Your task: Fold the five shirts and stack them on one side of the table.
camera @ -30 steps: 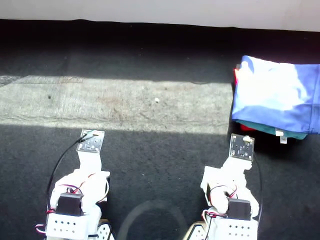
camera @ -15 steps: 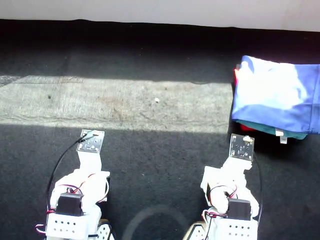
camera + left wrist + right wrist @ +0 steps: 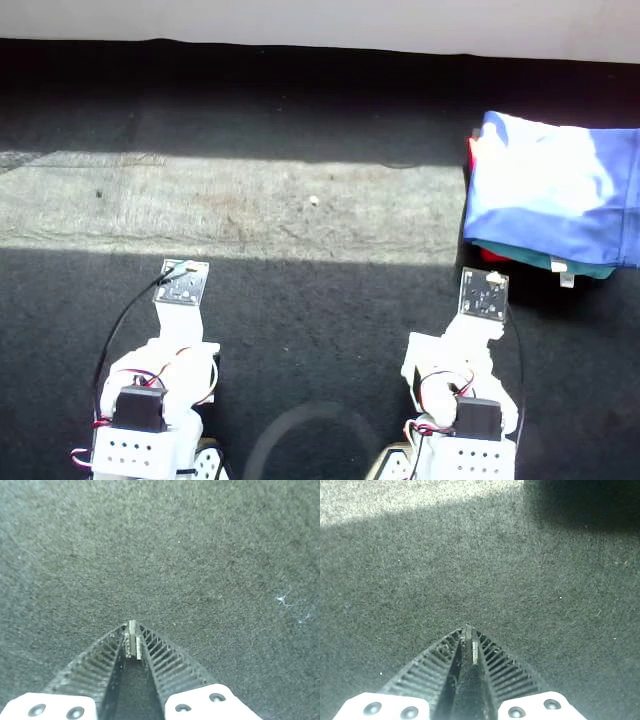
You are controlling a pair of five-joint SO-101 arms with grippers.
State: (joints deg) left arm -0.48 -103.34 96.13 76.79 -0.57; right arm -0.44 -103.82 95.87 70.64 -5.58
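- Stack of folded shirts (image 3: 548, 195): I see it at one edge of the table (image 3: 320, 320), whose top is dark felt. This stack is the landmark for every item below.
- Blue shirt (image 3: 560, 180): the top layer of the stack, lying flat and covering most of it.
- Teal shirt (image 3: 535, 258): under the blue shirt, showing as a thin band along the stack edge that faces the arms.
- Red shirt (image 3: 490, 255): lower in the stack, showing as slivers at the corners on the side toward the table's middle. I cannot count further layers.
- White tag (image 3: 562, 270): sticks out from the stack edge that faces the arms.
- Right arm (image 3: 462, 370): just beside the stack, off its nearest corner and apart from the cloth.
- Right gripper (image 3: 468, 640): clenched, its ribbed fingers meeting at the tips with nothing between them, over bare felt.
- Left arm (image 3: 170, 370): well apart from the stack, beyond the right arm.
- Left gripper (image 3: 132, 640): likewise clenched, tips together and holding nothing, over bare felt.
- Sunlit band (image 3: 230, 205): runs across the felt away from the stack's side.
- White speck (image 3: 313, 200): lies in that band, well apart from the stack.
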